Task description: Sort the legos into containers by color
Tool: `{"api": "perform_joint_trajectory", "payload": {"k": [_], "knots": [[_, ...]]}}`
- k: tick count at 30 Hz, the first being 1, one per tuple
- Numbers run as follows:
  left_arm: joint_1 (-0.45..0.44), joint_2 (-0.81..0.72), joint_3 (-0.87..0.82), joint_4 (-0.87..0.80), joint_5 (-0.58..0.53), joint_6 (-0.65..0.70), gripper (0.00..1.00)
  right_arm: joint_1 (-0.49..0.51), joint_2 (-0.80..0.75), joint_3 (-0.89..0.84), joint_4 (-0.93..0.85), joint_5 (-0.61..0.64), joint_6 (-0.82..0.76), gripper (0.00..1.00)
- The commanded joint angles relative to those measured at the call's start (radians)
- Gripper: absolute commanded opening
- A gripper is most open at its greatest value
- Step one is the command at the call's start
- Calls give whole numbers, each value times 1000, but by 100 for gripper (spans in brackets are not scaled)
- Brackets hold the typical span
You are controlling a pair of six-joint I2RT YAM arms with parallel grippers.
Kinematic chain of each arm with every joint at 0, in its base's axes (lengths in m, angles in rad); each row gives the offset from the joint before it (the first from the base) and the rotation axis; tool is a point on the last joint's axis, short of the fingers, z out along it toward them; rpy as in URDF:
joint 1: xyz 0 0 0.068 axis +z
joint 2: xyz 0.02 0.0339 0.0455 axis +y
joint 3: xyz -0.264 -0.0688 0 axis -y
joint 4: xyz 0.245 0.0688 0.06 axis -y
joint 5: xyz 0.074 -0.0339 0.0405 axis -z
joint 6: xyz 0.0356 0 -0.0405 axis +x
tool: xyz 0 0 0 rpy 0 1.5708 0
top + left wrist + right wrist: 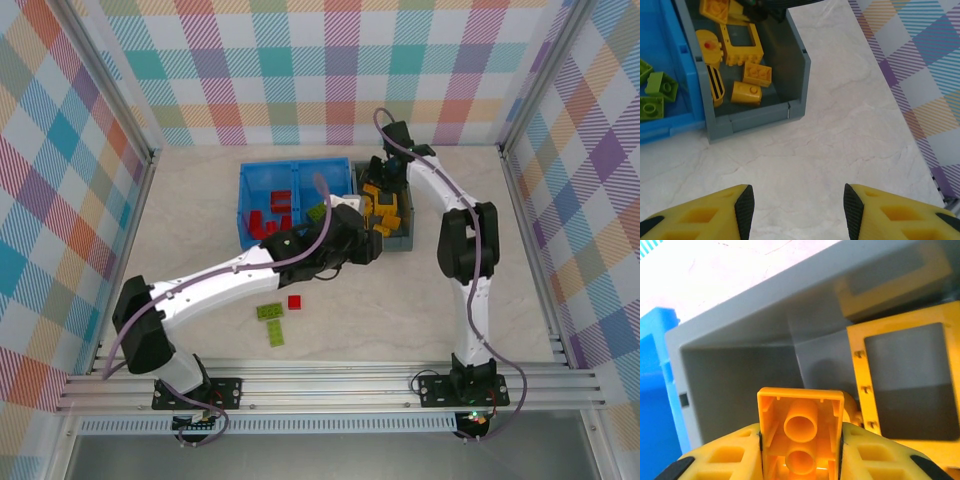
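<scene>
Dropping step: right hand [800, 450] clamped on a yellow brick [801, 425], over the grey bin [735, 335], near its yellow frame [905, 375].
Next move: likely part the fingers so the brick falls in, then lift clear.
Left hand [799, 207]: fingers apart, empty, over the table [840, 150] just beside the grey bin.
Unsorted: green legos [268, 311] and a red one [294, 302], well apart from the grey bin.

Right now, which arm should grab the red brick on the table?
Left. The left gripper is open; the red brick lies near that arm. The right gripper is shut on a yellow brick over the grey bin.
</scene>
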Motion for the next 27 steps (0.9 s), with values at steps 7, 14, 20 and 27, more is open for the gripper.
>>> {"api": "perform_joint_trajectory", "payload": {"k": [7, 14, 20, 27], "knots": [[-11, 18, 40, 18, -37, 56, 52, -8, 83, 86, 32, -81, 98, 45], [-22, 11, 56, 0, -54, 59, 52, -8, 1, 26, 54, -83, 88, 54], [-35, -46, 27, -80, -130, 11, 52, -7, -194, -128, 112, -45, 83, 53], [-23, -146, -58, -317, -202, -131, 58, 23, -521, -355, 124, 12, 24, 53]]}}
